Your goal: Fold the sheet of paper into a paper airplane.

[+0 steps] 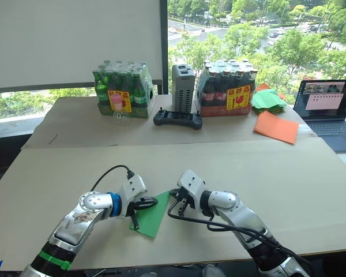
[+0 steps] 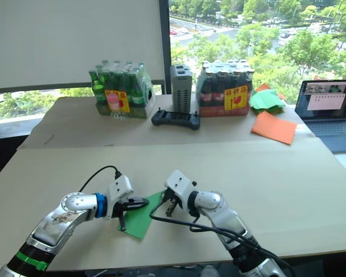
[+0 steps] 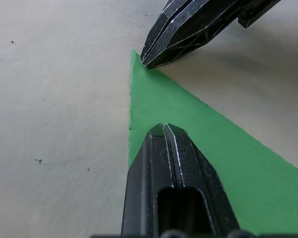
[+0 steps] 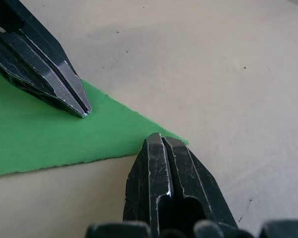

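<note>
Here the thin bright green pointed paper wedge (image 1: 151,216) lies flat on the tan tabletop (image 1: 277,173); the left gripper (image 3: 164,130) and right gripper (image 4: 161,140), jaws together, press its surface and tip.

On the near part of your bench (image 2: 288,190) the sheet of paper (image 2: 139,219) lies flat as a green pointed wedge. Your left claw (image 2: 139,203) rests on its left side, your right claw (image 2: 169,203) at its far tip, and the two tips sit near each other. At the far edge you have a pack of green bottles (image 2: 119,91), a grey box (image 2: 181,86), a black controller (image 2: 175,119), a pack of dark bottles (image 2: 228,90), green papers (image 2: 267,99), an orange sheet (image 2: 273,127) and a laptop (image 2: 328,112).
</note>
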{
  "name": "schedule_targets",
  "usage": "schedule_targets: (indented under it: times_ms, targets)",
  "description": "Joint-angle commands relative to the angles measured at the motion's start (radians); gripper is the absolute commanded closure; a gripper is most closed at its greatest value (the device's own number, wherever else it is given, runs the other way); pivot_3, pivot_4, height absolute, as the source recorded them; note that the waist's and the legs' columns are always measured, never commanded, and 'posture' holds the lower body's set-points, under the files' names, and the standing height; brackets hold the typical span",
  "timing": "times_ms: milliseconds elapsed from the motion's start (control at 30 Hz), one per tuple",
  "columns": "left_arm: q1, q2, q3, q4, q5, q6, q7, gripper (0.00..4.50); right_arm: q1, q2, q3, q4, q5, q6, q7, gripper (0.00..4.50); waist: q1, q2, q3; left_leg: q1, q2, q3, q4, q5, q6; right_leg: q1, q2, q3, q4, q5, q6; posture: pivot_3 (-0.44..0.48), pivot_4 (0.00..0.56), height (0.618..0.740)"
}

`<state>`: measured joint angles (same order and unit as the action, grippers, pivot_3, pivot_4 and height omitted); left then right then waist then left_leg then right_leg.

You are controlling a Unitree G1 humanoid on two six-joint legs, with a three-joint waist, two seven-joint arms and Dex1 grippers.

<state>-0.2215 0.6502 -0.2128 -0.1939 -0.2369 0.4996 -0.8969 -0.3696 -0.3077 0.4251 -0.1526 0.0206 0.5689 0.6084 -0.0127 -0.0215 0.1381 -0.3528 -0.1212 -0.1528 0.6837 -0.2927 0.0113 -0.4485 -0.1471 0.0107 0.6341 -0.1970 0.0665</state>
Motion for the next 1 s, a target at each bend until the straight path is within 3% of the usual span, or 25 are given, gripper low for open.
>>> schedule_targets:
  times_ms: [33,467,767,1000]
  targets:
    - [0.023,0.010,-0.009,-0.012,0.009,0.023,-0.001,4.48,0.038,-0.011,0.045,-0.021,-0.011,0.016,0.022,4.50,0.000,0.000,0.000,0.000,0.000,0.000,0.000,0.000,0.000,0.000,0.000,0.000,0.000,0.000,0.000,0.000,0.150,0.696]
    - [0.029,-0.002,-0.011,-0.013,0.014,0.024,0.013,4.48,0.092,0.006,0.115,-0.090,-0.018,0.053,0.030,4.50,-0.005,0.000,-0.001,0.000,0.001,0.000,0.000,-0.002,0.003,0.000,0.001,0.000,0.000,0.000,0.000,0.000,0.150,0.696]
    - [0.032,-0.008,-0.016,-0.004,0.017,0.016,0.012,4.48,0.061,0.025,-0.021,-0.257,0.093,0.031,0.046,4.50,-0.002,0.000,-0.001,0.000,0.001,0.000,0.000,-0.002,0.003,-0.001,0.001,0.000,-0.001,0.000,0.000,0.000,0.150,0.696]
    - [0.025,-0.003,-0.015,-0.002,0.018,0.015,0.006,4.48,0.074,0.020,0.034,-0.171,0.045,-0.011,0.029,4.50,-0.001,0.000,-0.001,0.000,0.001,0.000,0.000,-0.002,0.003,0.000,0.001,0.000,-0.001,0.000,0.000,0.000,0.150,0.696]
